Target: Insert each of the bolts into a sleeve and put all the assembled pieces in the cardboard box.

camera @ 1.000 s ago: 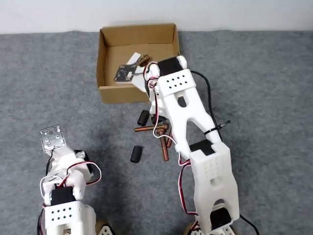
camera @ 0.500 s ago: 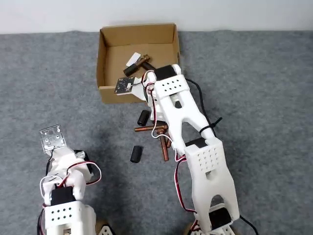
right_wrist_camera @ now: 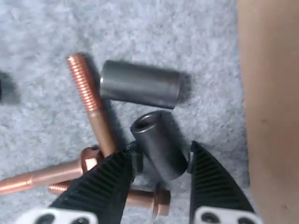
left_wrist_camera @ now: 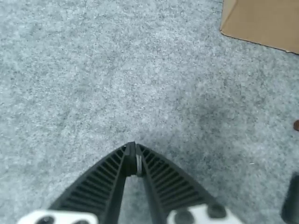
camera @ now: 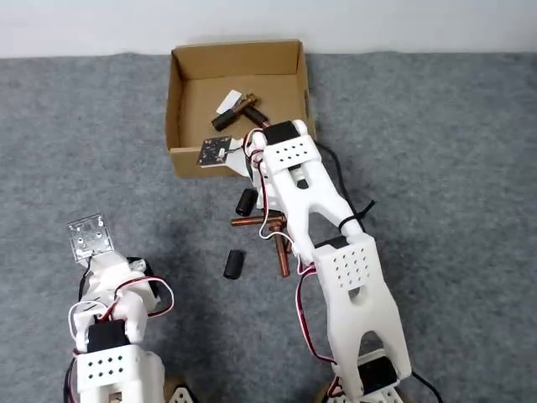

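Right gripper [right_wrist_camera: 161, 149], jaws apart, flanks a dark sleeve [right_wrist_camera: 155, 136] beside copper bolts [right_wrist_camera: 91, 109]. Left gripper [left_wrist_camera: 134, 156], jaws closed on nothing, hangs above grey carpet [left_wrist_camera: 93, 70].

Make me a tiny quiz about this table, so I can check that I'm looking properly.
1. True or false: the left tool is shut on a bolt.
2. What lies between the fingers of the right tool? A) a dark sleeve B) a copper bolt C) the box wall
3. Fill in: the loose bolts lie ___ the cardboard box (inside/outside).

Key: 1 false, it is shut on nothing; 2 A; 3 outside.
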Controlling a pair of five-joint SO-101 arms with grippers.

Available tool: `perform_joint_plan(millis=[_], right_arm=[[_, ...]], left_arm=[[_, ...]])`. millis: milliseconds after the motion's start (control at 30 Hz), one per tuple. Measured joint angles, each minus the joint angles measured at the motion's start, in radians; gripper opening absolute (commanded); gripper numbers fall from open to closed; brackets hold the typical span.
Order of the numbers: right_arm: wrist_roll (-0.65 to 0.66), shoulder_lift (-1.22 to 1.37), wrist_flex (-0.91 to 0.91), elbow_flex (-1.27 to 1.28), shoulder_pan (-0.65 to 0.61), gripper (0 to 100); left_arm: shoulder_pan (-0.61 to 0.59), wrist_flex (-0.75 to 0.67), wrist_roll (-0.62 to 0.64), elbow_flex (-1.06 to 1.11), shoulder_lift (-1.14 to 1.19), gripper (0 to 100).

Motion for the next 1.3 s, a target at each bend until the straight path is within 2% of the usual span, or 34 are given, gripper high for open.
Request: perform_joint_plan(millis=[67, 333, 500, 667, 833, 1167, 1300], right_arm=[[0.0, 0.005, -0.006, -0.003, 0.0, 0.3], [0.0, 0.014, -0.006, -0.04, 0.002, 0.9], [-0.018, 0.037, 0.149, -0.189, -0.011, 0.9], [-0.169, 0.037, 0.221, -0.367, -0.021, 0.9], [-0.293, 0.0, 0.221, -0.394, -0.023, 0.9], [-0.539, -0.45, 0.221, -0.023, -0.006, 0.9], [-0.695, -0.649, 0.221, 0.12, 0.026, 0.9]], left_arm=[[0.0, 0.0, 0.0, 0.0, 0.0, 0], [0.0, 0.0, 0.0, 0.0, 0.0, 0], [0.0, 0.0, 0.0, 0.0, 0.0, 0], [0.0, 0.0, 0.0, 0.0, 0.0, 0], [0.0, -0.005, 0.0, 0.0, 0.0, 0], [0.0, -0.023, 0.006, 0.0, 0.0, 0], [0.0, -0.023, 0.089, 0.0, 0.0, 0]])
